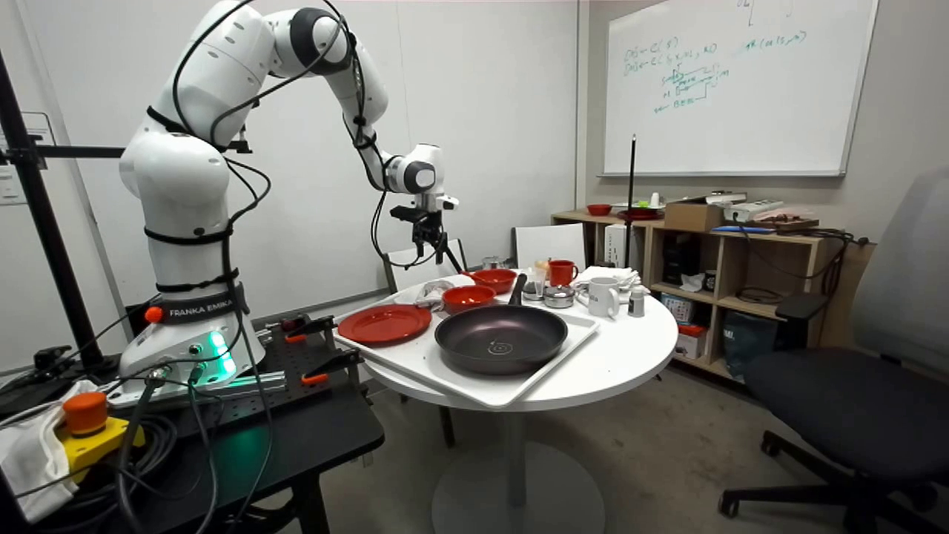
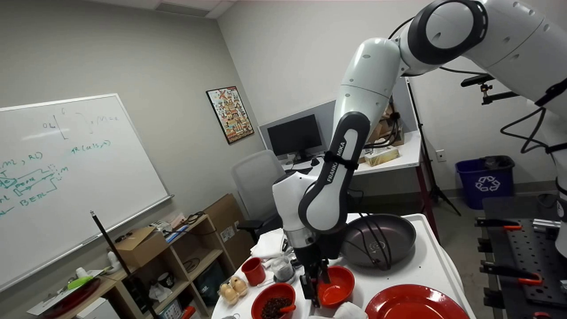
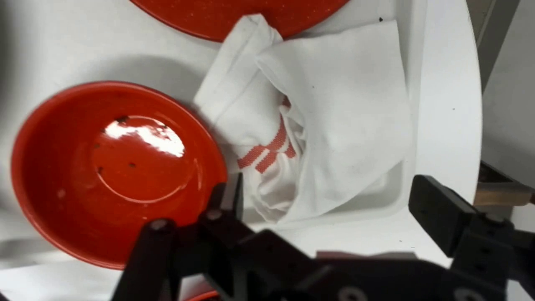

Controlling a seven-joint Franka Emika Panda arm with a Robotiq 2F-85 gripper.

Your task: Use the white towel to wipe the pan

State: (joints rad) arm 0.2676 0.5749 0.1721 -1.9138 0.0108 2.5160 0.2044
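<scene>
The white towel (image 3: 347, 113) with red stripes lies crumpled in a corner of the white tray (image 3: 388, 205) in the wrist view. It also shows beside the red bowls in an exterior view (image 1: 436, 291) and partly at the bottom edge in an exterior view (image 2: 350, 311). The dark pan (image 1: 501, 341) rests on the tray, with its handle pointing towards the bowls; it also shows behind the arm's cables (image 2: 381, 243). My gripper (image 3: 330, 194) is open and empty, above the table near the towel; it also shows in both exterior views (image 1: 430, 251) (image 2: 315, 288).
A red bowl (image 3: 117, 175) sits right beside the towel, and a red plate (image 3: 234, 16) touches its far end. Another red bowl (image 2: 273, 303) holds dark bits and a spoon. A red mug (image 1: 563, 272), white mug (image 1: 603, 297) and white cloths (image 1: 612, 279) stand farther along the table.
</scene>
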